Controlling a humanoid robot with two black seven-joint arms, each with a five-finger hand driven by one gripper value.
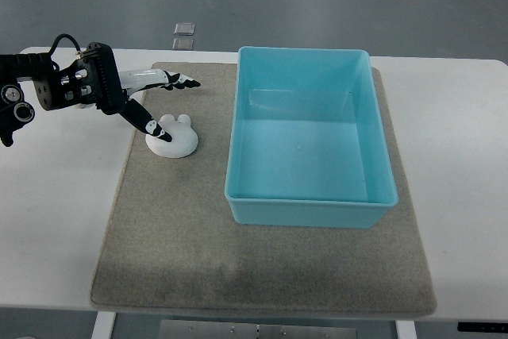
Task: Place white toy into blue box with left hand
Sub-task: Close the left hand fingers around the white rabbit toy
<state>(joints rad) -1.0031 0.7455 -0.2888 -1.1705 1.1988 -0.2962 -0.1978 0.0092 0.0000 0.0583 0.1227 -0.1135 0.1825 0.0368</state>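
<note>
- Left hand (151, 101), black-and-white robot fingers, comes in from left edge, far-left part of the mat.
- Fingers spread, gripping nothing; upper ones stretch right, one lower fingertip (161, 133) touches the toy's top.
- Small white rounded plastic toy (175, 139) w/ two ear-like bumps lies on the mat, just left of the box, not inside it.
- Light-blue rectangular plastic box (305, 212) sits right of centre on the mat, open side up.
- Grey-beige felt mat (182, 252) covers most of the white table (55, 220).
- Two small clear square pieces (184, 35) lie on the floor beyond the table's far edge.
</note>
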